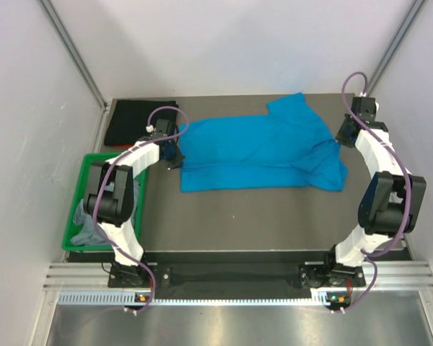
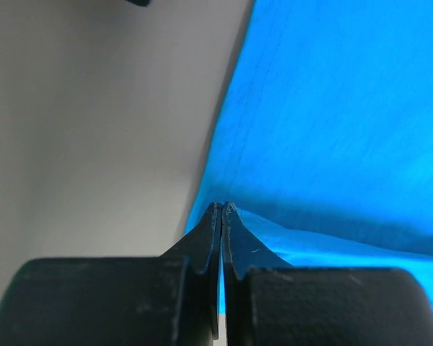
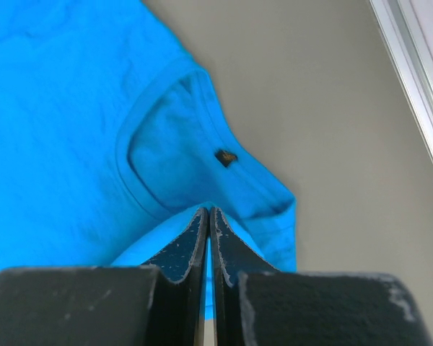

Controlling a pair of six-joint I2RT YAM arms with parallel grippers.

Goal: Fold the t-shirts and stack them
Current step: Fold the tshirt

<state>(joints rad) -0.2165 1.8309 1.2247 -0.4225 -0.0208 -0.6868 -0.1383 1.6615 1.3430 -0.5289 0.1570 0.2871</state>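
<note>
The bright blue t-shirt [image 1: 256,151] lies spread across the middle of the table, its neck opening [image 3: 169,162] toward the right. My left gripper [image 1: 175,150] sits at the shirt's left edge, and its jaws [image 2: 222,206] are shut with blue cloth [image 2: 332,130] pinched between them. At the shirt's right end, by the collar, my right gripper [image 1: 340,135] is likewise shut [image 3: 208,210] on a fold of blue cloth. A black t-shirt [image 1: 139,122] lies folded at the back left corner. A grey t-shirt [image 1: 86,222] is crumpled in the bin.
A green plastic bin [image 1: 95,163] stands on the table at its left edge, beside the left arm. Bare grey tabletop [image 1: 238,216] runs in front of the blue shirt. White walls and metal frame posts [image 1: 76,50] close in the back and sides.
</note>
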